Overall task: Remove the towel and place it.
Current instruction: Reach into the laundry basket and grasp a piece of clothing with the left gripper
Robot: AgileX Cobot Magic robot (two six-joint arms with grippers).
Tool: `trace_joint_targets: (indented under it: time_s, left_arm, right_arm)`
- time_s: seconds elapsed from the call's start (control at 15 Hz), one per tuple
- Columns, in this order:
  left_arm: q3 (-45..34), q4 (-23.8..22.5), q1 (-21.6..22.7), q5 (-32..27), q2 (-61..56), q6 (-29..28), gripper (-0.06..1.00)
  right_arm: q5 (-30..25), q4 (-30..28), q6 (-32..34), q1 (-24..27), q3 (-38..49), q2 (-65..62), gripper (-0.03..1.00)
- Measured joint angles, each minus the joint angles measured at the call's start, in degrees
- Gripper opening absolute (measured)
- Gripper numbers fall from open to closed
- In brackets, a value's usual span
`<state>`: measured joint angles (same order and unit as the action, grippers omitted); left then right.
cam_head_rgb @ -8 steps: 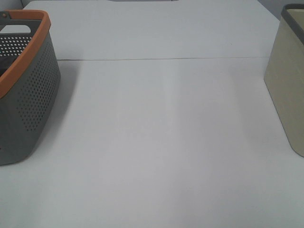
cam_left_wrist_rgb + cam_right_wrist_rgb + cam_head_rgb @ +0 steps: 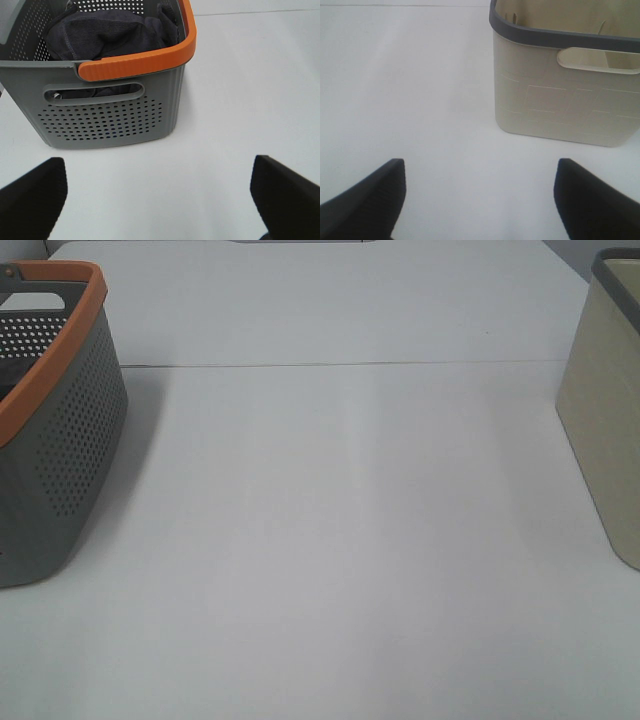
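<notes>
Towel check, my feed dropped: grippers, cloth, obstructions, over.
Left gripper open, empty; right gripper open, empty. Dark navy terry towel bunched in grey perforated orange-rimmed basket, untouched. Nothing covering it.

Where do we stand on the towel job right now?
Done: nothing yet. The towel lies bunched inside the orange-rimmed grey basket. In hand: nothing; the left jaws face that basket, open and empty, and the right jaws stand open before the cream basket. Remaining: grasp, lift out, place.

Nothing readable in any of these shots, no text, brand, number or sign. The grey basket (image 2: pixel 110 120) is just plain plastic with holes, and the cream bin (image 2: pixel 560 105) only has a moulded block pattern. No lettering shows on the towel (image 2: pixel 110 30) either.
</notes>
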<state>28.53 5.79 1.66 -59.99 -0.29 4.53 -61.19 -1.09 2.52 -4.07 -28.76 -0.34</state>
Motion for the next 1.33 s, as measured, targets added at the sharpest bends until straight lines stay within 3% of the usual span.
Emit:
trace_joint_targets:
  time_s: [1.33]
  left_arm:
    - [0.00,0.00,0.00,0.00,0.00,0.00,0.93]
  right_arm:
    - [0.00,0.00,0.00,0.00,0.00,0.00,0.73]
